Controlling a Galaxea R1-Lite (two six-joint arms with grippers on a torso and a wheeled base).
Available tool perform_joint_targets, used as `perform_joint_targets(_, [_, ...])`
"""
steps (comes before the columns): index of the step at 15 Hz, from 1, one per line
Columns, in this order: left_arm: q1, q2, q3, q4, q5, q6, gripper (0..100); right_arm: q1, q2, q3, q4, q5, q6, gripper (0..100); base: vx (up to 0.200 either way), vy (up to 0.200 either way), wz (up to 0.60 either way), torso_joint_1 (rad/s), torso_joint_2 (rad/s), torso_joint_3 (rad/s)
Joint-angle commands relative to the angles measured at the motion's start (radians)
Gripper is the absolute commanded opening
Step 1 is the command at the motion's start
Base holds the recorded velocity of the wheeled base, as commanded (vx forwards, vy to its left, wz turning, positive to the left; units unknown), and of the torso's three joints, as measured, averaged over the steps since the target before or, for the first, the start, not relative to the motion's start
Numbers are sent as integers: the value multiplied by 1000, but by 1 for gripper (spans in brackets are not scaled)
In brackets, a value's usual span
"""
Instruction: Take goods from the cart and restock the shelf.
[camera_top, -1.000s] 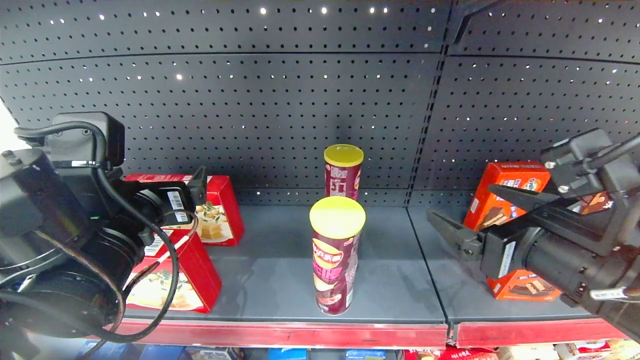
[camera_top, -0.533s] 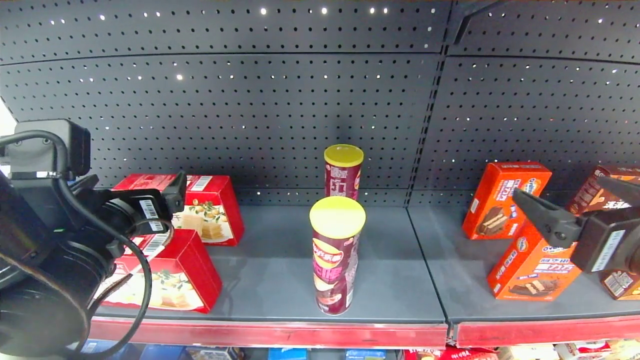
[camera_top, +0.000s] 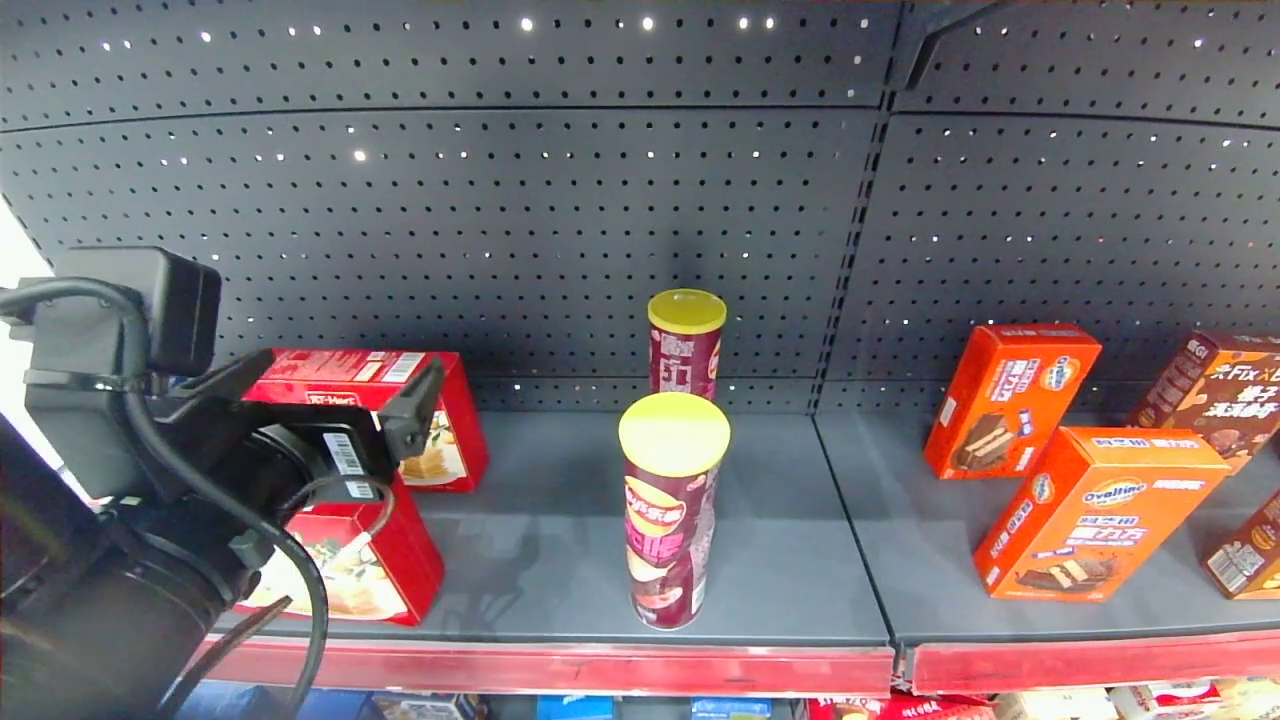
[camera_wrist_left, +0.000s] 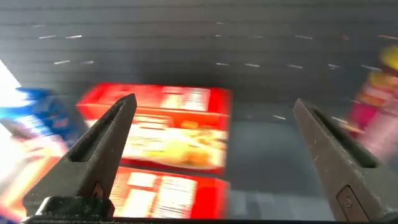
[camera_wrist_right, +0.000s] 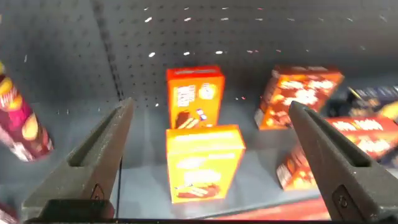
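Two red cracker boxes stand at the left of the grey shelf (camera_top: 780, 560), one at the back (camera_top: 455, 440) and one in front (camera_top: 390, 560). My left gripper (camera_top: 345, 378) hovers open and empty over them; in its wrist view the gripper (camera_wrist_left: 214, 102) faces the back red box (camera_wrist_left: 168, 127) and the front one (camera_wrist_left: 161, 190). My right gripper (camera_wrist_right: 211, 106) is open and empty, facing two orange boxes (camera_wrist_right: 194, 96) (camera_wrist_right: 204, 162). Two purple chip cans with yellow lids stand mid-shelf, front (camera_top: 672, 510) and back (camera_top: 686, 345).
Orange boxes (camera_top: 1010, 400) (camera_top: 1095, 510) and brown boxes (camera_top: 1215, 390) (camera_top: 1245, 560) fill the shelf's right side. A perforated dark back wall (camera_top: 560, 220) closes the shelf, and a red strip (camera_top: 560, 665) runs along its front edge. More goods sit on the level below.
My right arm has pulled back to the right, out of the head view, uncovering the orange and brown boxes. My left gripper dipped back, then came forward slightly over the red boxes.
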Motion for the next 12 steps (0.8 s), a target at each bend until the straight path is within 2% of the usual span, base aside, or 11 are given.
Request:
perform_joint_targets(1, [-61,21,-1,4,0,0,100,185,0,-7,-4,-142,0,100,0,0,0,0,0,0])
perform_joint_targets(3, [-71,56,-18,1,-3,0,100,151,12,-17,-5,-139,-5,100,0,0,0,0,0,0])
perform_joint_targets(5, [-71,108,-77,-3,-14,2,100,109,38,-25,-35,-139,-5,100,0,0,0,0,0,0])
perform_joint_targets(6, [-78,134,-126,-5,-14,0,100,56,75,-25,-102,-138,-3,100,0,0,0,0,0,0])
perform_joint_targets(9, [-80,134,-132,-10,-12,-3,100,-69,86,52,-337,-139,20,100,0,0,0,0,0,0])
perform_joint_targets(11, [-72,134,-135,-14,-12,-15,100,-218,64,150,-532,-139,21,100,0,0,0,0,0,0])
perform_joint_targets(12, [-71,134,-136,-14,-12,-15,100,-218,36,162,-535,-139,21,100,0,0,0,0,0,0])
